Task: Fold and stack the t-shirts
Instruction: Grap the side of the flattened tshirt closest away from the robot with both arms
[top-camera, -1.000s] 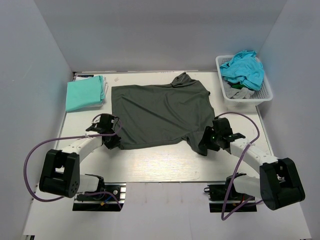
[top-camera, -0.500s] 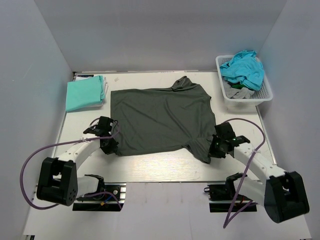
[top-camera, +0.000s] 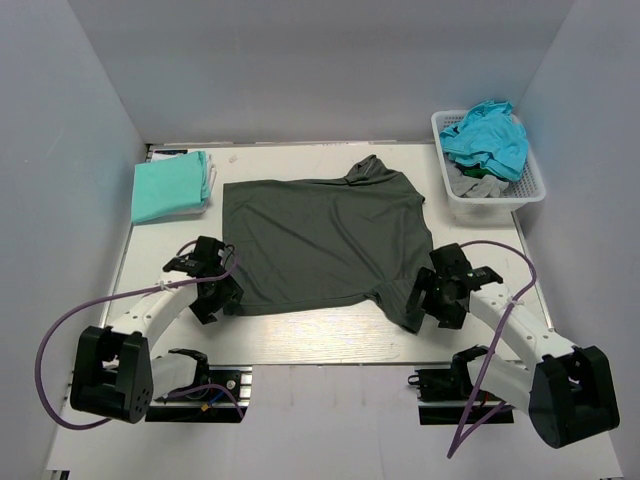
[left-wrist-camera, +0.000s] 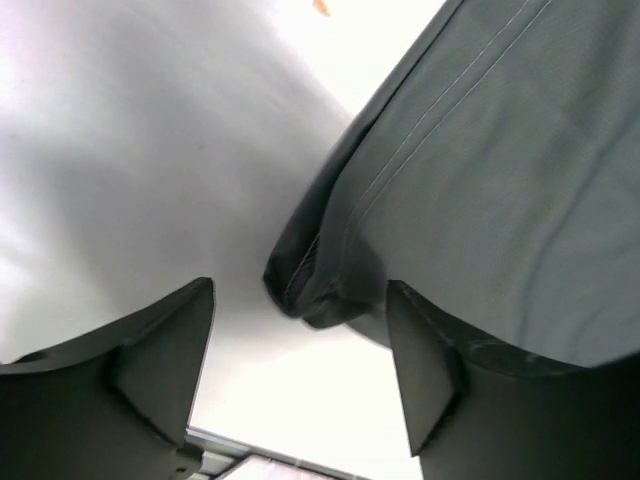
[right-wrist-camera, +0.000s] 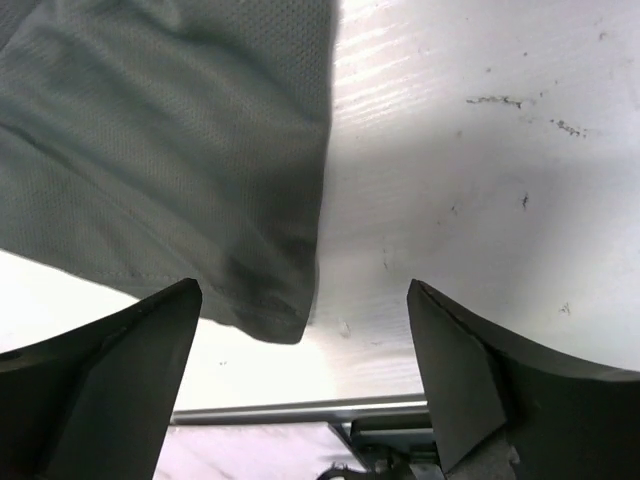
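A dark charcoal-grey t-shirt (top-camera: 325, 235) lies spread flat in the middle of the table. My left gripper (top-camera: 216, 298) stands open at its near left corner. In the left wrist view that bunched corner (left-wrist-camera: 322, 290) lies loose on the table ahead of the open left gripper (left-wrist-camera: 300, 350). My right gripper (top-camera: 428, 298) stands open at the near right corner. In the right wrist view that corner (right-wrist-camera: 262, 300) lies flat ahead of the open right gripper (right-wrist-camera: 305, 360), nearer its left finger. A folded mint-green t-shirt (top-camera: 170, 186) lies at the far left.
A white lattice basket (top-camera: 530, 185) stands at the far right with a teal t-shirt (top-camera: 487, 136) and a grey one (top-camera: 476, 185) piled in it. The white table (top-camera: 320, 335) ends in a metal rail just behind both grippers. Grey walls close in three sides.
Both grippers pulled the shirt's near corners toward the table's near edge, then opened and let go. The shirt now lies a little nearer and flatter.
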